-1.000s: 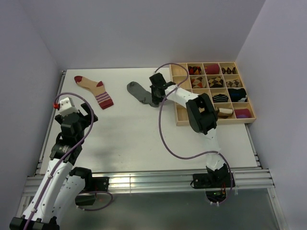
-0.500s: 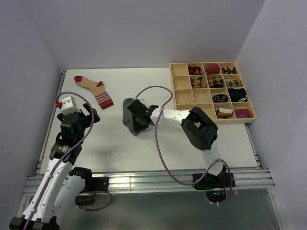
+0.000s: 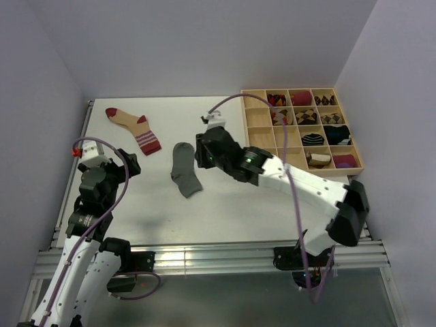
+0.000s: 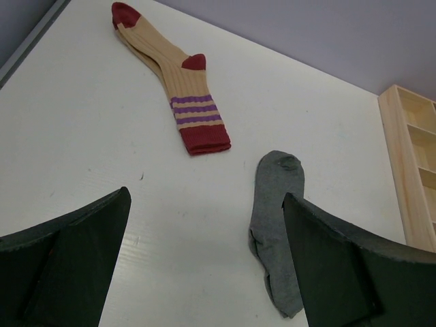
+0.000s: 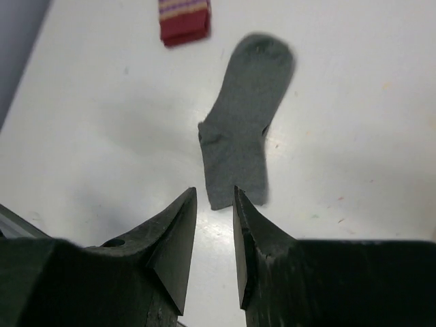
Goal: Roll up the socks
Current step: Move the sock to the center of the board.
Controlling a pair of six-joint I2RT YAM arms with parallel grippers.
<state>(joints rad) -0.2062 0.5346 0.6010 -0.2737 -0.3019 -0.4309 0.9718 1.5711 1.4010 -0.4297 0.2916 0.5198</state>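
Sock in grey [image 3: 184, 167] lies long axis near-to-far, toe far; right hand [image 5: 214, 196] and left hand [image 4: 206, 197] released.

Bright even light, faint shadows on table [image 3: 225, 204], grey sock [image 5: 238, 129] slightly blurred, R wrist view

Top cam: high, rear, facing down. Wrist cams: close, fwd past fingers [image 4: 68, 259]. All share grey sock [image 3: 184, 169] ahead of right gripper [image 5: 214, 194].

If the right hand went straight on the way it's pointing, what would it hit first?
Probably the grey sock, lying flat on the table just ahead of the right hand; depth is hard to judge.
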